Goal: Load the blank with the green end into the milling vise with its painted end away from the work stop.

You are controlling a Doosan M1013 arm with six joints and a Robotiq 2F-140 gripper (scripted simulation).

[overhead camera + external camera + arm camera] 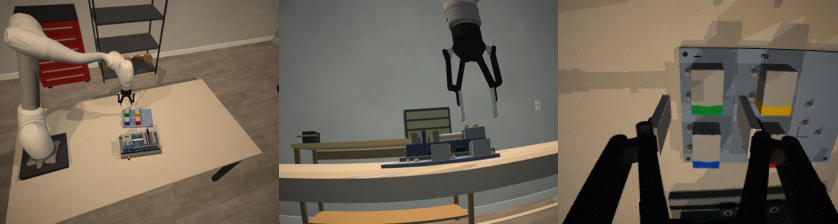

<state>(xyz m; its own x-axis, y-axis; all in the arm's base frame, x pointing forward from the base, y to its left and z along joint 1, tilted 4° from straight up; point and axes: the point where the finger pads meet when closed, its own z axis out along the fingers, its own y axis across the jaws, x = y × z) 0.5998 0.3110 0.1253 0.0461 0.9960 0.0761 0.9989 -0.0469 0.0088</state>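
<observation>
The blank with the green end (126,114) (707,91) lies on the blue-grey infeed plate (147,119) (739,55) at its far left corner. In the exterior view it is probably the grey block (480,146) on the right. My gripper (126,103) (478,117) (704,107) is open and empty. It hangs well above this blank, with one finger to each side of it in the wrist view. The vise (140,142) (441,142) stands in front of the plate with its jaws apart and nothing between them. Its hoses are at the left end.
Blanks with yellow (137,113) (776,93), blue (127,123) (706,150) and red (138,122) ends also lie on the infeed plate. The work stop rod (147,131) stands at the vise's plate-side end. Shelves and a red drawer cabinet stand behind the table.
</observation>
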